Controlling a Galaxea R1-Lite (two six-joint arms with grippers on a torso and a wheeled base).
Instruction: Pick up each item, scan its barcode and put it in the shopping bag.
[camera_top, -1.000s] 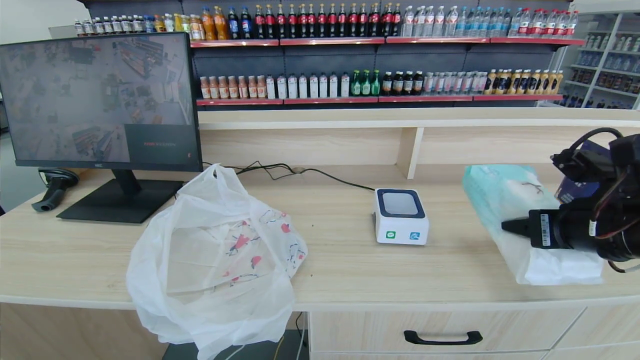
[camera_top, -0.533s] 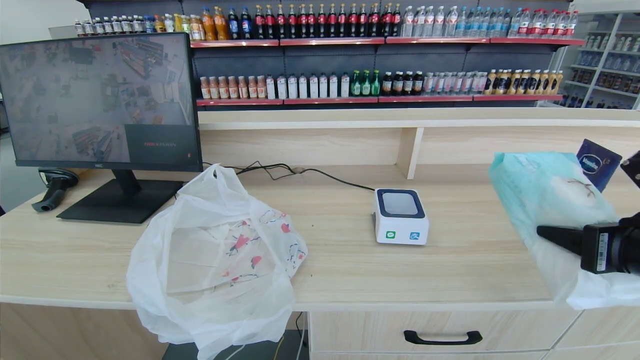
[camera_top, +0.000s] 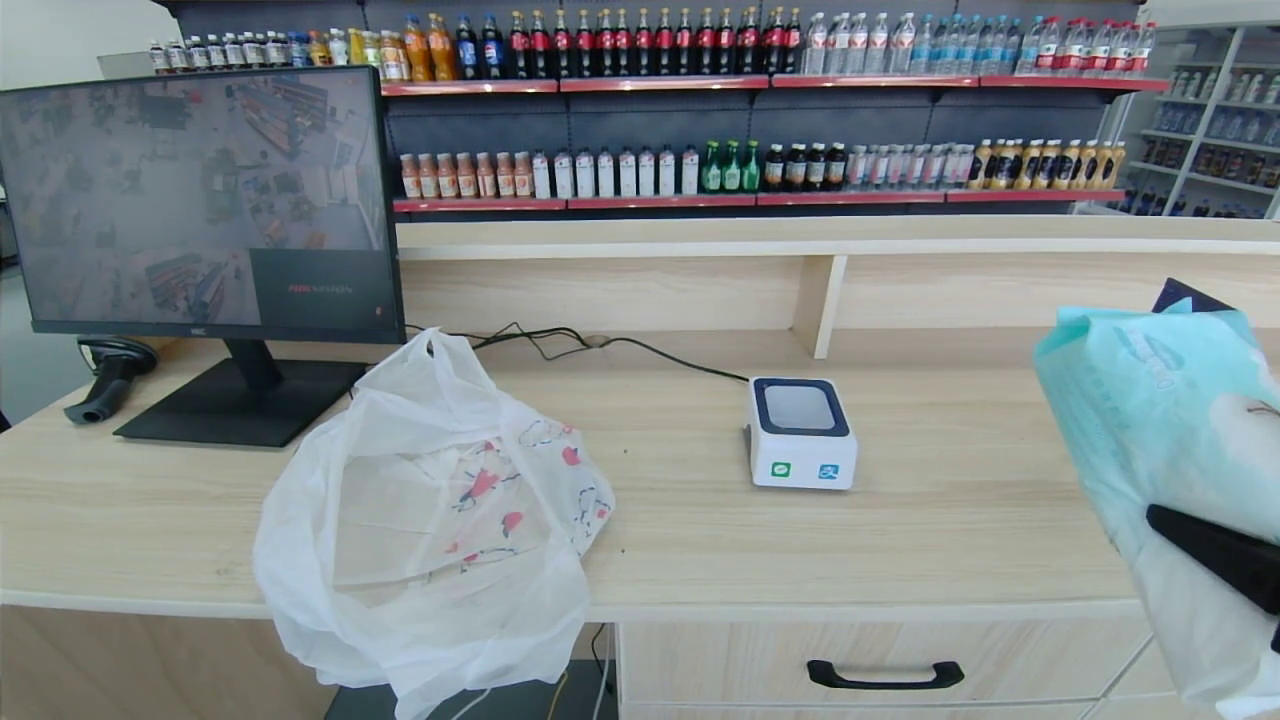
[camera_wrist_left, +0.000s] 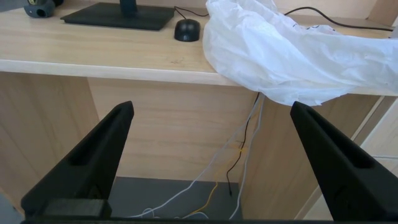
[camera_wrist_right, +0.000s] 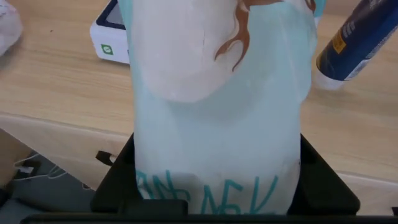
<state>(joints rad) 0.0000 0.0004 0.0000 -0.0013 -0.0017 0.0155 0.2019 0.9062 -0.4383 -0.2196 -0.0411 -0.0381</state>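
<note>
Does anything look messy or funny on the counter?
The white shopping bag is slumped and crumpled, part of it hanging over the counter's front edge. Nothing looks spilled or broken; the teal pack in the right gripper looks fine.

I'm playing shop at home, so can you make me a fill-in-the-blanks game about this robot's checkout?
1. The right tool holds the teal pack to the ____ of the scanner.
2. The left tool, below the counter, is ____.
3. The shopping bag droops over the counter's ____ edge.
Missing words: right, open, front.
</note>
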